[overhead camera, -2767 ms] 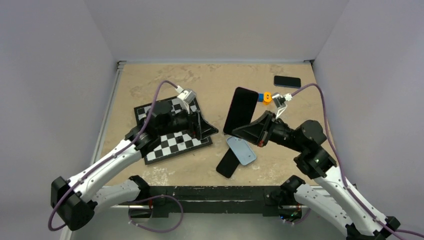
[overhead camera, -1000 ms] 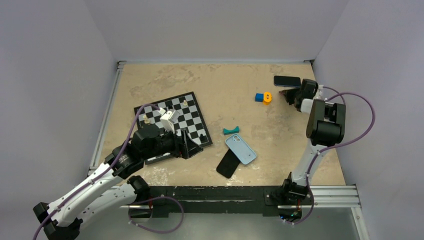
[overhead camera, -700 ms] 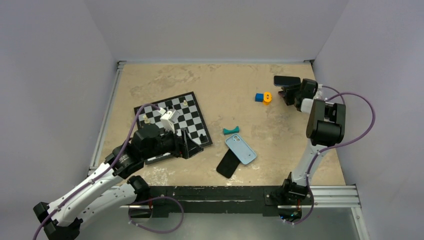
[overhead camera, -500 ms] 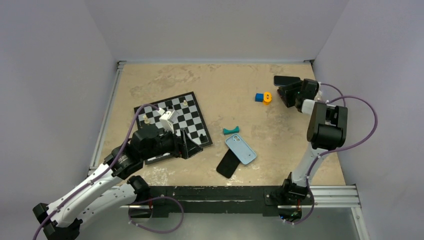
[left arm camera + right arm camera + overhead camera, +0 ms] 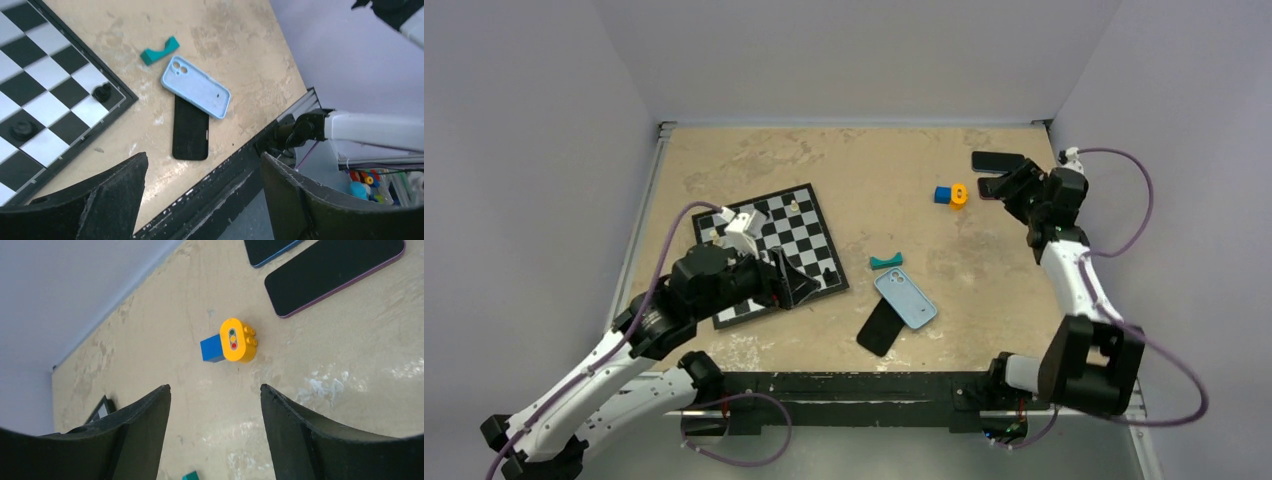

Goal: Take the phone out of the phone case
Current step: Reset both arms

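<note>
The light-blue phone (image 5: pixel 905 298) (image 5: pixel 196 86) case lies open side up near the table's front edge, with its camera spots at the far corner. It rests across the upper end of the black phone case (image 5: pixel 879 328) (image 5: pixel 190 131), whose top part is hidden beneath it. My left gripper (image 5: pixel 809 288) (image 5: pixel 203 156) hangs open over the chessboard's near right corner, left of both, with nothing between its fingers. My right gripper (image 5: pixel 996 186) (image 5: pixel 215 387) is far off at the back right. It is open and empty, and points left over bare table.
A chessboard (image 5: pixel 769 250) with a few pieces lies at the left. A teal piece (image 5: pixel 885 262) sits just beyond the light-blue case. A blue-and-orange toy block (image 5: pixel 951 194) (image 5: pixel 231 342) and two dark phone slabs (image 5: pixel 998 160) (image 5: pixel 335 275) lie at the back right.
My right gripper's jaws have spread open beside the dark slabs, and that arm's elbow has swung down toward the near edge. The left gripper shifted sideways over the chessboard. The light-blue case has not moved.
</note>
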You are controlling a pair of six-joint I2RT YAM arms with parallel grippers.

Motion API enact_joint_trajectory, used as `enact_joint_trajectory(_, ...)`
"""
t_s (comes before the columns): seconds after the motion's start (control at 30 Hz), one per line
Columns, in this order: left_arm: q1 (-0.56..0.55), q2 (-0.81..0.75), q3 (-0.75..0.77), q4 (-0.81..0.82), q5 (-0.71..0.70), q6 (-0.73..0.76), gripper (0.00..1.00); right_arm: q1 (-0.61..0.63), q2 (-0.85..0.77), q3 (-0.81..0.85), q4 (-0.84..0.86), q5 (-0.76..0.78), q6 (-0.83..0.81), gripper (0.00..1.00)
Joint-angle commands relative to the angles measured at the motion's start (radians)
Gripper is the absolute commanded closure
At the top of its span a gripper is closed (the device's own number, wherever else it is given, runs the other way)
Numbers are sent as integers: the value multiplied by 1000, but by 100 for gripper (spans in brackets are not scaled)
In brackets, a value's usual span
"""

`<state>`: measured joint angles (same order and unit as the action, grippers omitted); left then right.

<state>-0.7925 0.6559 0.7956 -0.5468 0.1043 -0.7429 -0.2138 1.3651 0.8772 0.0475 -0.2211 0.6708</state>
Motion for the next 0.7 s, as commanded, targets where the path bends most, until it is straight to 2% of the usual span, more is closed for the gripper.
enact_joint_trajectory(0.0,2,-78,141,-8,-156,107,14,47,-292,-28,-113,78,-221,30)
enact_joint_trajectory(0.13,1,-156,217,38,-298,215,12,69,-526,51,-185,137,-275,30)
enact_joint_trajectory(0.27,2,-221,277,117,-420,358,8,70,-678,182,-253,131,-284,30)
enact_joint_trajectory(0.43,2,-236,360,152,-504,491,7,71,-747,269,-288,99,-290,30)
enact_joint_trajectory(0.57,2,-238,389,144,-520,525,7,70,-754,281,-304,37,-325,31)
enact_joint_trajectory(0.67,2,-251,383,141,-527,527,7,71,-792,278,-296,68,-326,26)
